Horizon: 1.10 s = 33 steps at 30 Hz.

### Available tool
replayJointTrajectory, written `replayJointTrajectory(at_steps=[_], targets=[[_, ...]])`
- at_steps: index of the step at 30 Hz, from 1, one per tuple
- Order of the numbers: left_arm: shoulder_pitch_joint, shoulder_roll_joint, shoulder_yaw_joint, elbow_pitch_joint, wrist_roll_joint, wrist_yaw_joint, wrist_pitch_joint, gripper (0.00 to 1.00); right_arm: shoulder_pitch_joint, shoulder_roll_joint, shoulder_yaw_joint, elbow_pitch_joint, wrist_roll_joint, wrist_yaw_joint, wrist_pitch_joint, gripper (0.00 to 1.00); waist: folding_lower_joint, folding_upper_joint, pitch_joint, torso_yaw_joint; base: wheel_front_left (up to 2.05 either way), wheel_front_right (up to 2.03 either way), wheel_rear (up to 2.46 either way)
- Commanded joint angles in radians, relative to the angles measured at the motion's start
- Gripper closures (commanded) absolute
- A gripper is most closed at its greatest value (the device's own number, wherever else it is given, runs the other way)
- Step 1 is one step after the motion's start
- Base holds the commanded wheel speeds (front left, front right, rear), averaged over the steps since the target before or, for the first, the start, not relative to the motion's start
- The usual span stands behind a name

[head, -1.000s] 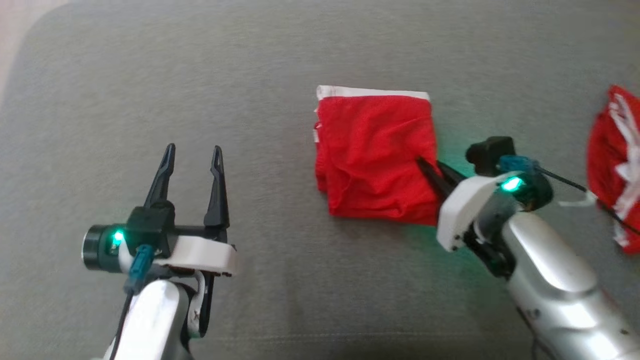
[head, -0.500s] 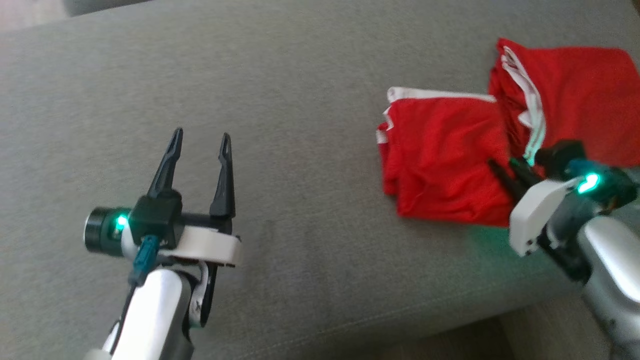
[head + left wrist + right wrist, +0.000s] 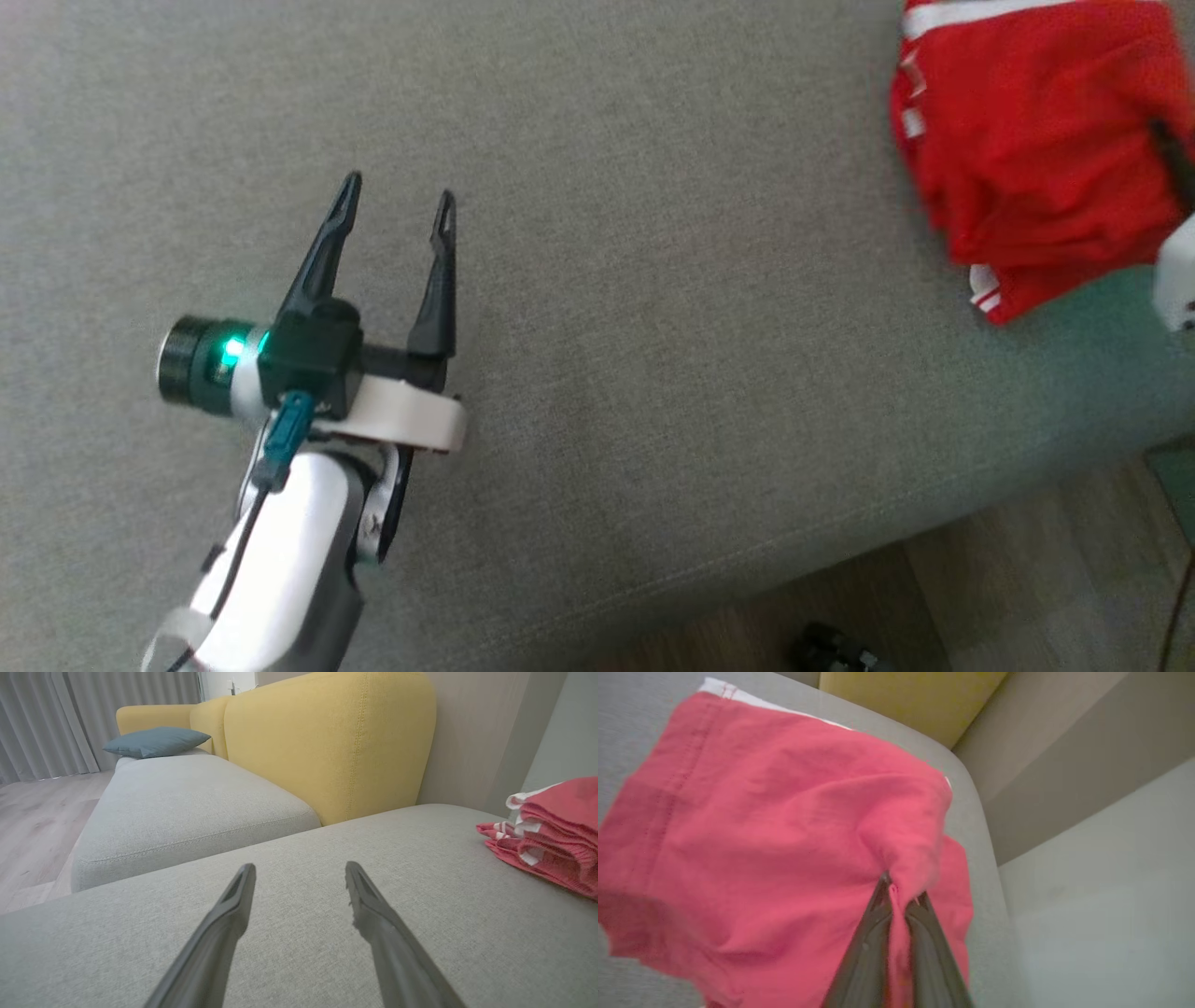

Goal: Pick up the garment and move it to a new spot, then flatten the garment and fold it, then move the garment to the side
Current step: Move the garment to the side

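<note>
The garment (image 3: 1027, 140), bright red with white trim, lies folded at the sofa seat's far right corner. A striped red edge (image 3: 990, 299) pokes out beneath it. My right gripper (image 3: 1162, 135) is at the head view's right edge. In the right wrist view the right gripper (image 3: 901, 889) is shut, pinching a fold of the garment (image 3: 761, 826). My left gripper (image 3: 392, 201) hovers open over bare cushion, far left of the cloth. The left wrist view shows the left gripper (image 3: 299, 877) with nothing between its fingers and the garment (image 3: 556, 830) stacked at the right.
The grey seat cushion (image 3: 653, 327) ends at a front edge with wooden floor (image 3: 980, 597) below it. A yellow backrest (image 3: 327, 742) rises behind, and a second grey cushion (image 3: 187, 807) with a blue pillow (image 3: 154, 742) lies to the left. A wall (image 3: 1087, 905) stands beside the corner.
The head camera has swung, shifting the whole picture. My right gripper has carried the garment rightward, away from the left gripper, to the seat's corner. The left gripper stays open.
</note>
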Motion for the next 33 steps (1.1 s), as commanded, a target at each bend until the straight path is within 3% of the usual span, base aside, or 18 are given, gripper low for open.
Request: replayJointTrajectory(at_steps=[1, 16, 17, 19, 21, 22, 29, 33], targets=[[-0.048, 0.013, 0.016, -0.038, 0.014, -0.007, 0.003, 0.00, -0.021, -0.050, -0.020, -0.006, -0.012, 0.003, -0.020, 1.00, 0.0000, 0.0000, 0.022, -0.004, 0.00, 0.00, 0.00], [-0.188, -0.014, -0.047, -0.018, 0.046, -0.043, -0.002, 0.00, -0.116, -0.025, -0.178, 0.232, -0.086, 0.003, -0.204, 1.00, 0.0000, 0.0000, 0.148, 0.045, 0.00, 0.00, 0.00], [-0.191, -0.014, -0.046, -0.014, 0.045, -0.043, -0.005, 0.00, -0.118, -0.022, -0.186, 0.241, -0.093, 0.003, -0.223, 0.91, 0.0000, 0.0000, 0.151, 0.048, 0.00, 0.00, 0.00], [-0.194, -0.015, -0.044, -0.007, 0.041, -0.041, -0.009, 0.00, -0.120, -0.013, -0.201, 0.254, -0.105, 0.003, -0.264, 0.62, 0.0000, 0.0000, 0.153, 0.053, 0.00, 0.00, 0.00], [-0.194, -0.016, -0.042, 0.001, 0.037, -0.039, -0.014, 0.00, -0.118, 0.000, -0.217, 0.266, -0.117, 0.003, -0.300, 0.10, 0.0000, 0.0000, 0.150, 0.058, 0.00, 0.00, 0.00], [-0.192, -0.016, -0.041, 0.006, 0.034, -0.038, -0.016, 0.00, -0.114, 0.007, -0.228, 0.275, -0.123, 0.003, -0.311, 0.00, 0.0000, 0.0000, 0.146, 0.061, 0.00, 0.00, 0.00], [-0.165, -0.018, -0.034, 0.026, 0.017, -0.027, -0.029, 0.00, -0.066, 0.066, -0.311, 0.287, -0.124, 0.003, -0.361, 0.00, 0.0000, 0.0000, 0.093, 0.077, 0.00, 0.00, 0.00], [-0.131, -0.014, -0.024, 0.036, 0.000, -0.018, -0.035, 0.00, 0.002, 0.123, -0.366, 0.220, -0.116, 0.003, -0.387, 0.00, 0.0000, 0.0000, 0.039, 0.088, 0.00, 0.00, 0.00]])
